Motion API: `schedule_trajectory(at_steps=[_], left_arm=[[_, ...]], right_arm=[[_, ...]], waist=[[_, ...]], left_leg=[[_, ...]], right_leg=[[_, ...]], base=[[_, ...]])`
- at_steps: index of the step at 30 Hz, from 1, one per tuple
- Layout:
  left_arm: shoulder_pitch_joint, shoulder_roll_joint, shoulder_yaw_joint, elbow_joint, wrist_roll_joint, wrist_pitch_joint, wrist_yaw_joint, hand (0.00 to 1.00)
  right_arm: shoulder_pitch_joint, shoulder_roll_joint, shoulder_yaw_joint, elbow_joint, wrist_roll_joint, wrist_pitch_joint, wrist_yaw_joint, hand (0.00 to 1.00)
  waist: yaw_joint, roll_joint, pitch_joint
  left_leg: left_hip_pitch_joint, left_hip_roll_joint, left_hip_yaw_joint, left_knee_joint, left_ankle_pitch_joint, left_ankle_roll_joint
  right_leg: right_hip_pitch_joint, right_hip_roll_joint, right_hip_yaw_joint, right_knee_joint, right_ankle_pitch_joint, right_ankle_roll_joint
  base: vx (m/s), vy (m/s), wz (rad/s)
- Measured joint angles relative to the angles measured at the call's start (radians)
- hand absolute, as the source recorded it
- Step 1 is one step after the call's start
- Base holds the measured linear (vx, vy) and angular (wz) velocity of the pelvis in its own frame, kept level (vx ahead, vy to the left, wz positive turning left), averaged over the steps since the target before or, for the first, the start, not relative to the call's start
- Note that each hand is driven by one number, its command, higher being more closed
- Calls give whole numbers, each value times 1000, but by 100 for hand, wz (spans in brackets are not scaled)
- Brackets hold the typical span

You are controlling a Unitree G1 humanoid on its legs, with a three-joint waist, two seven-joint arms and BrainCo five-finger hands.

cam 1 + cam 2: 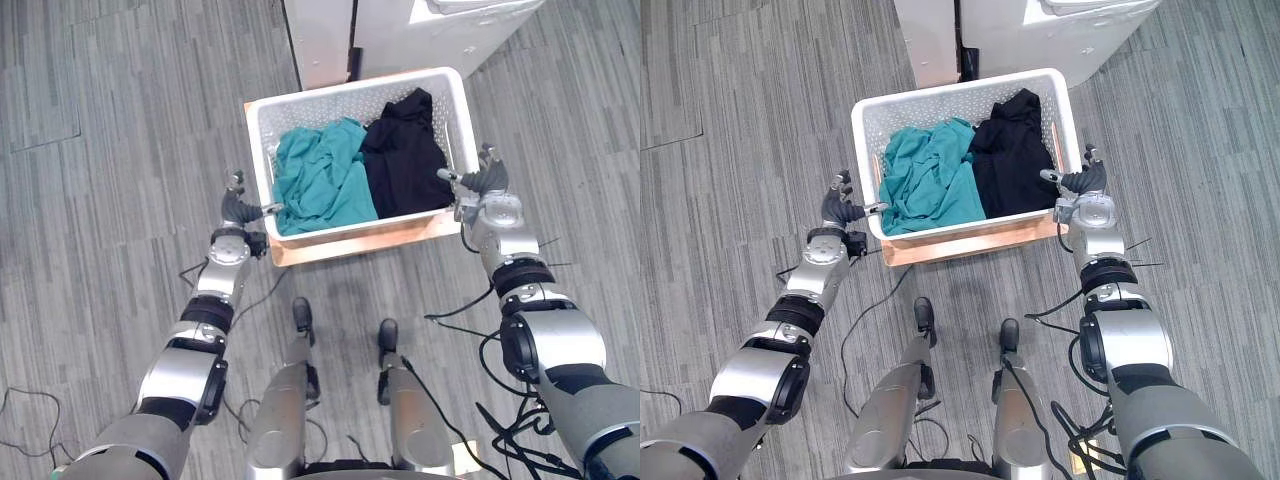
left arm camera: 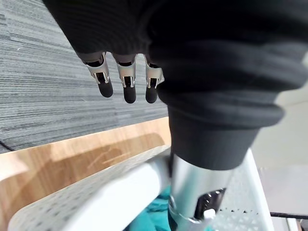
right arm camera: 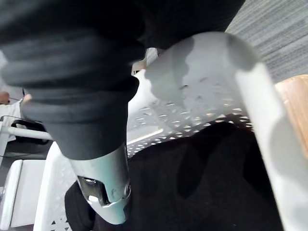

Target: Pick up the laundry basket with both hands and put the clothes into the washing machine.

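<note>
A white perforated laundry basket (image 1: 340,232) rests on a low wooden platform (image 1: 390,238). Inside lie a teal garment (image 1: 320,180) on the left and a black garment (image 1: 405,155) on the right. My left hand (image 1: 238,208) is at the basket's left near corner. Its fingers (image 2: 126,86) hang straight outside the wall, and its thumb (image 2: 197,192) reaches over the rim (image 2: 110,192). At the right side of the basket, my right hand (image 1: 488,185) has its thumb (image 3: 103,178) over the rim (image 3: 207,62), above the black garment (image 3: 192,183), with its fingers pointing forward and down outside.
The white washing machine (image 1: 440,30) stands just beyond the basket at the back right, and a white cabinet (image 1: 320,40) stands beside it. Grey striped carpet (image 1: 120,150) surrounds the platform.
</note>
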State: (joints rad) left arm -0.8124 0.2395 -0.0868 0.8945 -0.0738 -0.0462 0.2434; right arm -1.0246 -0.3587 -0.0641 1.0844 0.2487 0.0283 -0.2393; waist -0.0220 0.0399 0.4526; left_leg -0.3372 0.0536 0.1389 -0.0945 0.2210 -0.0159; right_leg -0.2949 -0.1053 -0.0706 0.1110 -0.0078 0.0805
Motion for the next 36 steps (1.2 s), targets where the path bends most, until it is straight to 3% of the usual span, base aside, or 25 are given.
schedule_trajectory(at_steps=[1,2,3,4,9,16,19,23,26,29,30,34,36], left_arm=[[-5,-7,-3,0,12,0,-1,0],[-10,-10,-8,1,27,0,-1,100],[-16,-9,-19,4,47,2,-1,100],[-23,-8,-22,13,73,6,-3,100],[-35,0,-29,26,163,20,-1,100],[-33,41,-29,43,155,21,-3,100],[12,42,-17,-26,102,38,0,100],[224,10,8,-223,40,44,8,100],[393,-30,20,-405,23,43,22,100],[519,-56,27,-540,26,44,24,100],[588,-72,26,-601,29,44,24,100],[854,-142,12,-783,49,49,16,100],[912,-154,13,-840,49,49,1,100]], right_arm=[[-4,1,0,2,15,0,2,0],[-6,1,-2,7,19,0,2,0],[-8,1,-2,17,21,0,2,0],[-12,2,-1,36,27,0,4,100],[-12,-1,5,45,27,0,34,100],[-4,-11,35,61,39,1,46,100],[89,-10,31,-117,51,4,23,100],[292,22,10,-400,52,3,-6,100],[464,98,-67,-614,42,-24,-21,100],[614,158,-98,-782,13,-51,-21,100],[695,186,-109,-853,-5,-57,-19,100],[961,280,-123,-1044,-56,-78,11,100],[1030,308,-124,-1101,-66,-90,32,100]], waist=[[-2,1,1],[-1,1,5],[0,3,7],[0,3,7],[-1,3,7],[-3,1,8],[-5,0,20],[-10,0,20],[-13,-2,17],[-18,-3,15],[-19,-5,1],[-22,-13,-151],[-23,-19,-172]], left_leg=[[-6,0,0,0,2,-2],[-7,-1,1,0,2,-2],[-7,-1,2,0,2,-2],[-7,-1,1,0,3,-1],[-7,-1,1,0,4,-1],[-7,-1,2,-1,4,-1],[6,-2,0,-1,4,-1],[60,-3,-6,-1,3,-2],[106,1,-17,-1,-17,-24],[139,10,-19,-1,-34,-25],[157,10,-15,-1,-45,-24],[174,10,10,-2,-72,-26],[202,12,25,-1,-74,-25]], right_leg=[[-7,0,4,-5,6,1],[-6,0,7,-10,10,2],[-7,0,9,-11,11,3],[-7,0,10,-11,12,3],[-7,0,13,-12,16,6],[-3,0,17,-28,25,8],[11,-1,17,-31,25,8],[62,-4,17,-35,25,8],[105,-1,18,-34,4,6],[134,8,25,-33,-3,9],[148,8,35,-31,-12,10],[157,7,53,-43,-27,8],[177,8,63,-42,-28,7]], base=[[4,2,-9],[5,6,-7],[3,7,-4],[0,0,0],[0,0,0],[20,-3,-2],[54,-3,0],[84,-11,-4],[33,-21,-4],[-1,-21,-8],[18,-5,-12],[99,-17,-16],[129,-30,-16]])
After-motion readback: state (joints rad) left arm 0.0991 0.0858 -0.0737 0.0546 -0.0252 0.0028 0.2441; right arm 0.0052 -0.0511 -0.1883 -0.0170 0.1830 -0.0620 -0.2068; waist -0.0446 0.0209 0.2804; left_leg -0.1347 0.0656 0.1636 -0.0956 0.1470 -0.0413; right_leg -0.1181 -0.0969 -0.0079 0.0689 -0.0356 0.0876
